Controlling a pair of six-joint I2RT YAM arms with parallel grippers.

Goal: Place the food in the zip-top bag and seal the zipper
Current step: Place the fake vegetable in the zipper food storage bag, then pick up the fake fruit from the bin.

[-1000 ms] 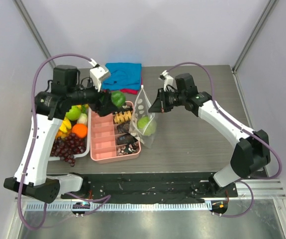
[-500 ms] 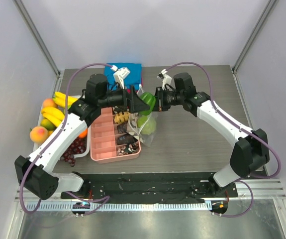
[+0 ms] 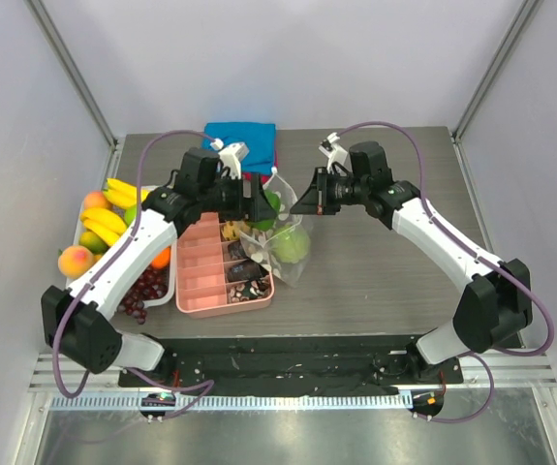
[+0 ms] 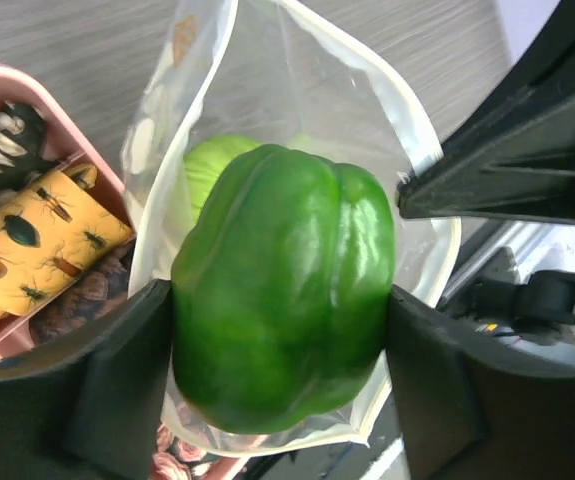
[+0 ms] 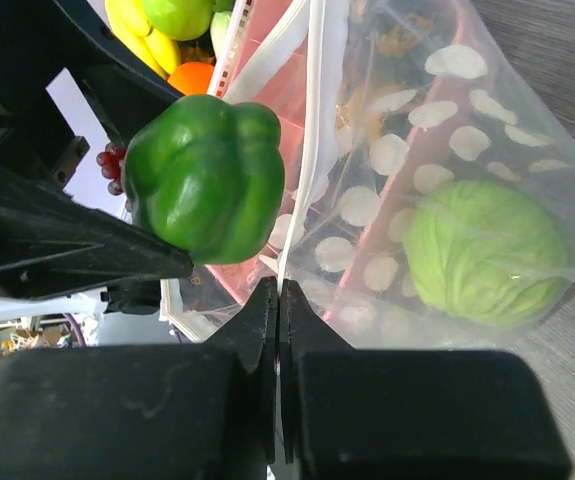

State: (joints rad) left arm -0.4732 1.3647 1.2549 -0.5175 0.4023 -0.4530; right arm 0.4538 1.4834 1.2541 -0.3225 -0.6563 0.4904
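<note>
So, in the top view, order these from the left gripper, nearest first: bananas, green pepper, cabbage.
1. green pepper, held in the left gripper.
2. cabbage, close on its right, inside the zip-top bag.
3. bananas, far left.

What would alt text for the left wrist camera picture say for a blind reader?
A green bell pepper, clamped in the left gripper, hangs at the open mouth of the clear zip-top bag, which holds a pale green vegetable. The right gripper pinches the bag's rim.

zip-top bag (image 4: 297,80) mouth open under pepper (image 4: 282,290), pink box (image 3: 201,276) beside
</note>
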